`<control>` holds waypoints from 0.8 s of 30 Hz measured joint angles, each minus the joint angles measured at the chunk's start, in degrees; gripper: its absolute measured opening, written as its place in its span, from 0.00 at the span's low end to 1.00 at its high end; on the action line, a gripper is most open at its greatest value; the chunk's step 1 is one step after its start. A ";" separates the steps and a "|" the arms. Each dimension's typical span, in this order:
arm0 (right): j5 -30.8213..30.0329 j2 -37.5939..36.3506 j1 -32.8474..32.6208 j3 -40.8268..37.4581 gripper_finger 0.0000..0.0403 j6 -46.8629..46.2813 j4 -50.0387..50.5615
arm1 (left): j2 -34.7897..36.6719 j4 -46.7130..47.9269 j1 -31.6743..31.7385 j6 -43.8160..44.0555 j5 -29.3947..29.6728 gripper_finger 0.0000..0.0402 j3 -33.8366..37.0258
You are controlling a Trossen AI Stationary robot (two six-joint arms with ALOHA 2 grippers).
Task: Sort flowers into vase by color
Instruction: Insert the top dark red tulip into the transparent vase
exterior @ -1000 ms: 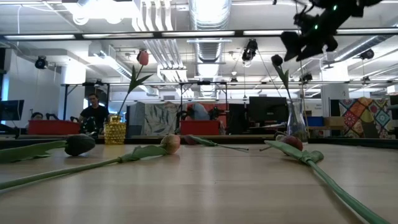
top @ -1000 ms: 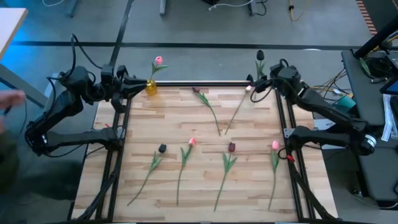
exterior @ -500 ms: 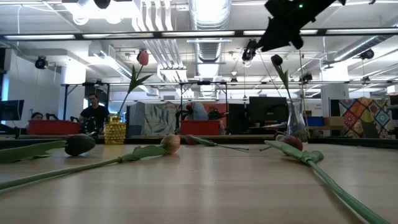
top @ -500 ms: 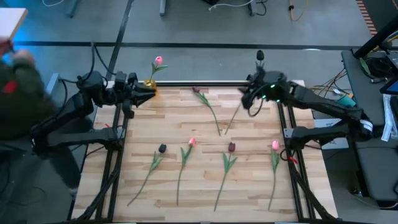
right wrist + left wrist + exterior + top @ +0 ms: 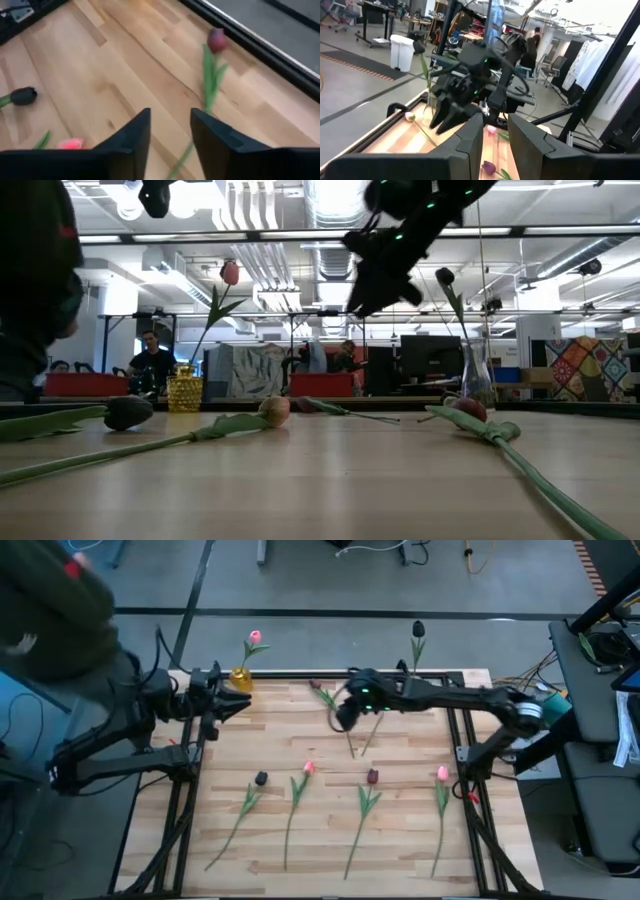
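Observation:
Loose tulips lie flat on the wooden table. At the far middle are a maroon one (image 5: 318,688) and a stem (image 5: 372,738) whose head is hidden under my right arm. Nearer, in a row, are a dark one (image 5: 261,778), a pink one (image 5: 309,768), a maroon one (image 5: 372,776) and a pink one (image 5: 442,773). A pink tulip (image 5: 254,637) stands in the yellow vase (image 5: 241,678). A dark tulip (image 5: 418,629) stands in the clear vase (image 5: 477,375). My right gripper (image 5: 343,718) hovers open, tipped down, above the far maroon tulip's stem (image 5: 210,75). My left gripper (image 5: 245,705) waits open beside the yellow vase.
Black frame rails (image 5: 192,770) run along the table's left, right and far edges. A person in dark clothing (image 5: 50,600) stands off the table's far left corner. The bare wood at the table's near edge (image 5: 320,875) is free room.
My right gripper has swung from the far right corner by the clear vase toward the table's middle and left, tipping its fingers downward over the far tulips. My left gripper has sunk a little by the yellow vase. The person at the far left has moved in closer.

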State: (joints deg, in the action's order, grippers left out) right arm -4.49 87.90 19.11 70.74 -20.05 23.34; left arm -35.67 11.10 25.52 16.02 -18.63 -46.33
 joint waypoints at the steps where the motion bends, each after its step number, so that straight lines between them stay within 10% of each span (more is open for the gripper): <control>1: -0.01 2.21 0.02 1.82 0.36 -0.15 0.13 | 0.44 0.04 0.02 0.08 0.02 0.19 0.36; 11: 1.35 21.77 4.58 18.43 0.58 0.52 11.65 | 3.40 0.26 0.00 0.10 0.07 0.19 2.14; 24: 5.93 31.81 8.44 21.58 0.52 0.54 13.22 | 3.69 0.41 0.01 -0.25 0.07 0.19 2.14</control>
State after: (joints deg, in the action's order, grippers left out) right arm 1.43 119.72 27.55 92.31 -19.51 36.56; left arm -31.99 11.51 25.53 15.77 -18.57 -44.18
